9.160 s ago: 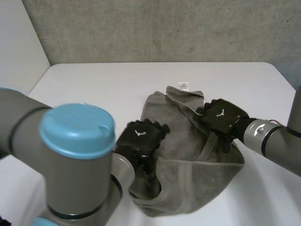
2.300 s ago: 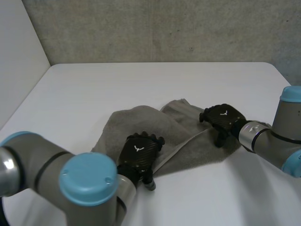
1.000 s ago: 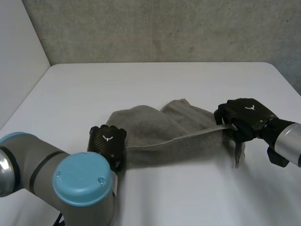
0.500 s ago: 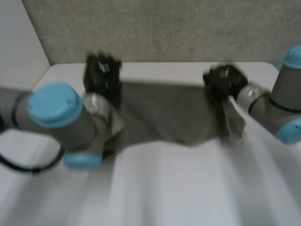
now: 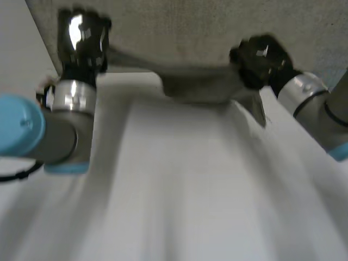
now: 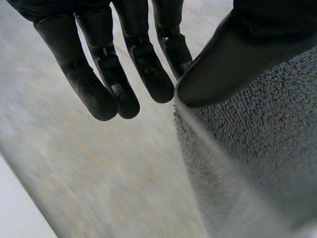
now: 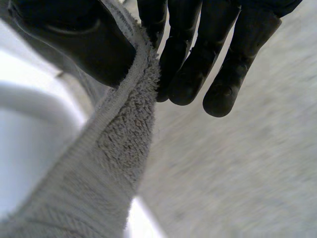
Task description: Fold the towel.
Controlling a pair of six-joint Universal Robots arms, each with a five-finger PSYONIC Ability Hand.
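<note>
The towel hung in the air above the far part of the white table, stretched as a narrow band between the two hands, with the grey wall behind it. Its long axis ran side to side across the robot, one end at each hand, so neither hand was nearer to it than the other. The end at the left hand sat higher, and the band sloped down and sagged toward the right hand, where a short tail dropped below the grip. In the left wrist view the thumb was pressed down on the towel's edge, pinching it, while the fingers reached out straight and a little spread beside the cloth. In the right wrist view the hemmed edge ran between the thumb and the fingers, which closed on it in a pinch. The towel looked stretched open rather than bunched, so I judged that spreading it on the table came next, and that would depend on both hands lowering together with the long axis kept across the robot.
</note>
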